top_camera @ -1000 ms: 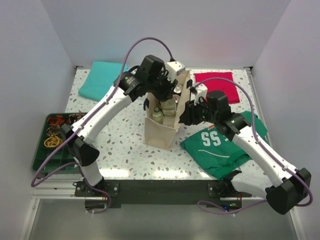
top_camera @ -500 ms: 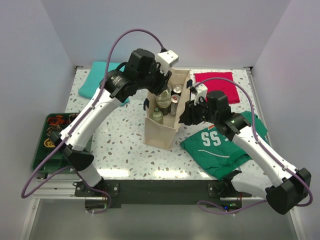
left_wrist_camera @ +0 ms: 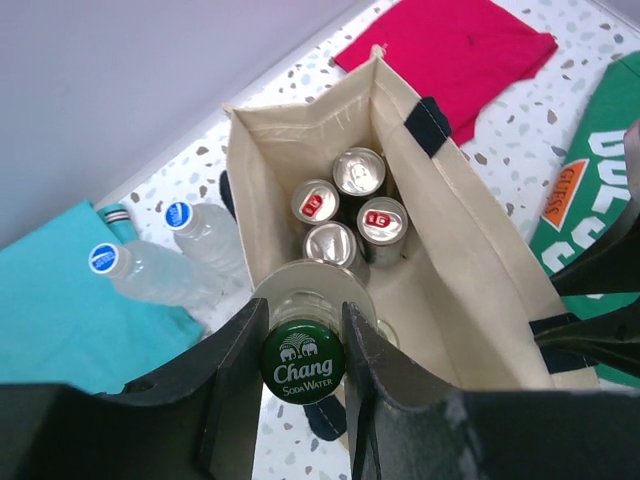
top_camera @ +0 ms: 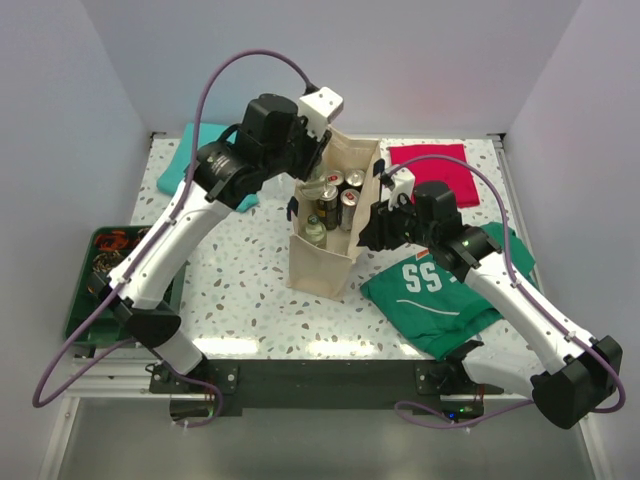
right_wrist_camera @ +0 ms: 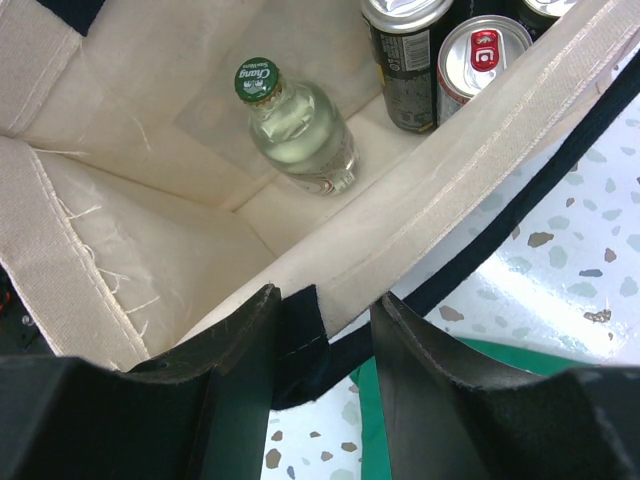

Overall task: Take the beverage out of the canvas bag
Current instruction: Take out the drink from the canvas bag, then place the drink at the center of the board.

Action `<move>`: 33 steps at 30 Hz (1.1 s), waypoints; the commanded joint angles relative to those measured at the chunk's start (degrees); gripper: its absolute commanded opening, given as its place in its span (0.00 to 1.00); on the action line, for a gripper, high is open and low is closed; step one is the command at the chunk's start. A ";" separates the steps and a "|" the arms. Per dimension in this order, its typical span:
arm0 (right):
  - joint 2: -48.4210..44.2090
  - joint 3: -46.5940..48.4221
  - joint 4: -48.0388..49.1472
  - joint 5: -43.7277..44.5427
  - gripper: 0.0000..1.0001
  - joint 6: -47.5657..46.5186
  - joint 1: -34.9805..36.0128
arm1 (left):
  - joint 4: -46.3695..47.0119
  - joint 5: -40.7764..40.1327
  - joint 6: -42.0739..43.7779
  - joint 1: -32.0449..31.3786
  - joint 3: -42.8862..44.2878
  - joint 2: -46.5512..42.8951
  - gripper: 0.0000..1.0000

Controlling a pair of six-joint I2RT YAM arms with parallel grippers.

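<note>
Left end effector point(left_wrist_camera: 304, 322) clamps the Chang soda water bottle point(left_wrist_camera: 303, 368) over the canvas bag point(left_wrist_camera: 470, 270); right end effector point(right_wrist_camera: 322, 345) pinches its rim.

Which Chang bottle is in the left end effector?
The raised bottle, gripped near its cap at the canvas bag's mouth; the other bottle stands on its floor.

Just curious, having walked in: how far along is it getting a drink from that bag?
Midway. Two water bottles stand outside on the table. The left gripper is shut on a green-capped bottle raised over the bag; the right gripper pinches the bag's rim. Left: carry it clear and set it down. Four cans and another bottle sit inside.
</note>
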 commanded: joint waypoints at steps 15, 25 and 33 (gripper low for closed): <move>-3.36 -0.34 1.00 1.48 0.45 0.50 0.15 | 15.28 -16.37 5.17 1.39 3.27 -6.40 0.00; -3.10 -0.07 1.09 1.13 0.45 0.42 0.15 | 18.17 -8.64 1.57 13.08 -6.56 -8.94 0.00; -2.04 0.45 1.18 0.69 0.45 0.07 0.15 | 22.83 -4.87 -1.07 16.77 -15.79 -9.21 0.00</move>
